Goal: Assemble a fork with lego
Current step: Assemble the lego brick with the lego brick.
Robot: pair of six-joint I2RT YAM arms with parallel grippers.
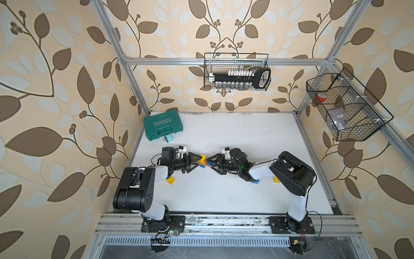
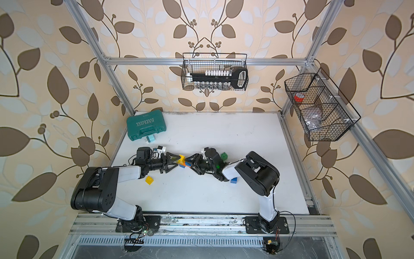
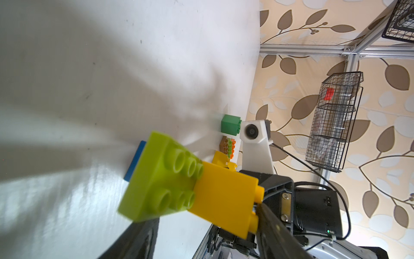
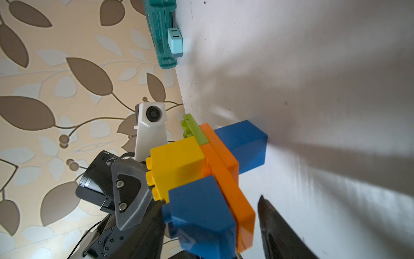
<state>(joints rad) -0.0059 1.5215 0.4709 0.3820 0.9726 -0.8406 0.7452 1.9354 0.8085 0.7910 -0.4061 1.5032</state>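
Leaf-papered cell around a white bench, with a teal case in the far left corner. At mid-bench, caught between both arms: a half-made build of lego.

In the right wrist view, made up of a yellow brick, a lime plate, orange plates and blue bricks. Pinched at the yellow end by the left gripper. Bracketed at the blue-and-orange end by the right gripper, jaws spread, with a sliver of bench showing beside one finger. Resting on the bench or just off it: cannot tell.

Unattached:
- a spare yellow beside the left arm
- a spare blue and a second yellow toward the right edge
- a green cube
- a small brown-green-orange clump

Judged roughly midway: core joined, no clear tines or handle yet, several pieces left to add.
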